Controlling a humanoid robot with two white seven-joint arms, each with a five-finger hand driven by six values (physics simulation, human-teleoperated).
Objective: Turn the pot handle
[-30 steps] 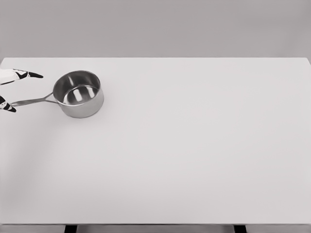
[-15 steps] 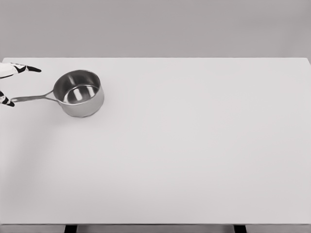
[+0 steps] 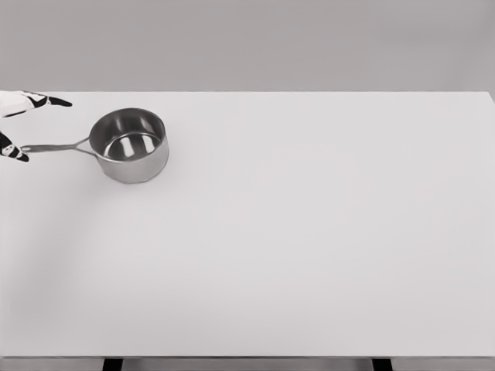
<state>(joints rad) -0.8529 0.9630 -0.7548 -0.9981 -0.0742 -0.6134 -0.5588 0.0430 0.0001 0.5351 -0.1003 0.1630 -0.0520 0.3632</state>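
Plain grey wall fills the background of the head view, behind a wide white rectangular table (image 3: 309,247) that spans nearly the whole picture; two dark legs show at its near edge.

Head view, task item: a small round stainless-steel saucepan (image 3: 130,145) stands upright and empty on the table's far left part, close to the far edge. Its open mouth faces up and the polished inner floor is visible. Its long thin metal handle (image 3: 56,146) runs out from the pot's left side toward the picture's left edge. The long axis of pot and handle lies almost level across the picture, roughly parallel to the table's far edge, with the handle tip pointing left.

Head view, hand: only part of the left hand (image 3: 15,124) shows at the left picture edge. One white, dark-tipped finger (image 3: 48,100) extends above the handle and well clear of it. Another dark fingertip (image 3: 14,151) sits at the handle's outer end, seemingly touching it. The fingers are spread apart, not closed around the handle.
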